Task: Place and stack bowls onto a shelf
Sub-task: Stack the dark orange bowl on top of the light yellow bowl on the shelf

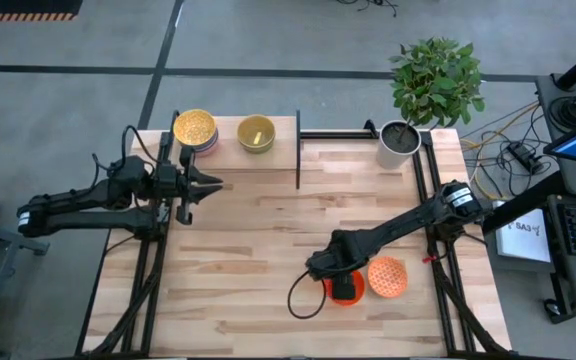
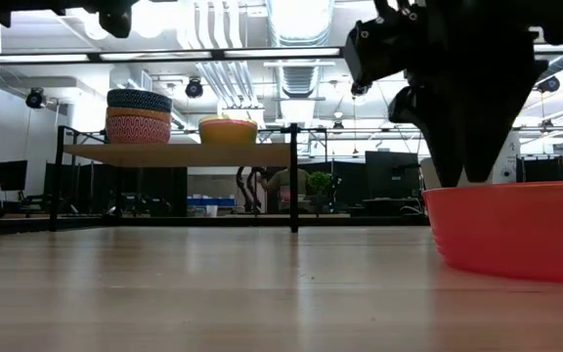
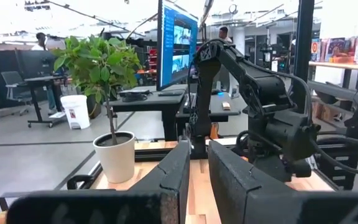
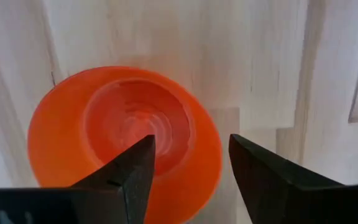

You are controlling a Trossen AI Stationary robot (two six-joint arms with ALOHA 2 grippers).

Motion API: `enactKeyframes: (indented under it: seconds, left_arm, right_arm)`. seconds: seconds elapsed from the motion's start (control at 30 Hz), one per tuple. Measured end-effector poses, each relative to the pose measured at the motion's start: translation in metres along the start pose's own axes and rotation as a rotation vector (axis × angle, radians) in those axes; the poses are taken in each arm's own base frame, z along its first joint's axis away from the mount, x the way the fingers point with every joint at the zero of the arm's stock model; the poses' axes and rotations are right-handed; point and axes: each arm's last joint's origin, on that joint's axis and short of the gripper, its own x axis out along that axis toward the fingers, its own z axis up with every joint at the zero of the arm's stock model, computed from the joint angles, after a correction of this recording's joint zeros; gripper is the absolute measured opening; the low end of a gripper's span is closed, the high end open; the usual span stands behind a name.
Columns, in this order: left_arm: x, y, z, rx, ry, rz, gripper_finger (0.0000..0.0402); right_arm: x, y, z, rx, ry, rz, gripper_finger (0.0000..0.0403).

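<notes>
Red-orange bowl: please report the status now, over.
Right gripper open, straddling red-orange bowl rim on table. Left gripper idle near shelf. Nothing blocking.

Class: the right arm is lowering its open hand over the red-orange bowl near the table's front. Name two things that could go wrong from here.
1. The right hand straddles the red-orange bowl's rim with one finger inside; closing on that sloped wall may slip or tip the bowl.
2. The speckled orange bowl sits close beside it; the arm could knock it while lifting.
</notes>
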Motion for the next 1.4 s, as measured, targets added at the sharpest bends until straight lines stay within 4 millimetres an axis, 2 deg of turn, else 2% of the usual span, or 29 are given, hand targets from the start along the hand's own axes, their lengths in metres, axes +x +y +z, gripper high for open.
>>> enactKeyframes:
  seconds: [0.13, 0.53, 1.13, 1.3, 1.4]
  left_arm:
    - [0.0, 0.0, 0.0, 0.036, -0.002, 0.0, 0.0041]
    - [0.0, 0.0, 0.0, 0.06, -0.002, 0.0, 0.0041]
    - [0.0, 0.0, 0.0, 0.061, -0.001, 0.0, 0.0041]
    - [0.0, 0.0, 0.0, 0.06, 0.0, 0.0, 0.0041]
    - [0.0, 0.0, 0.0, 0.06, 0.0, 0.0, 0.0041]
  right_arm:
    - [0.006, 0.0, 0.002, -0.089, 0.007, -0.012, 0.0193]
    - [0.019, -0.001, 0.006, -0.138, 0.014, -0.091, 0.0192]
    - [0.02, 0.003, 0.015, -0.142, -0.082, -0.058, 0.0188]
    - [0.028, 0.0, 0.01, -0.142, -0.053, -0.068, 0.0148]
    - [0.03, -0.002, 0.009, -0.111, -0.043, -0.062, 0.0085]
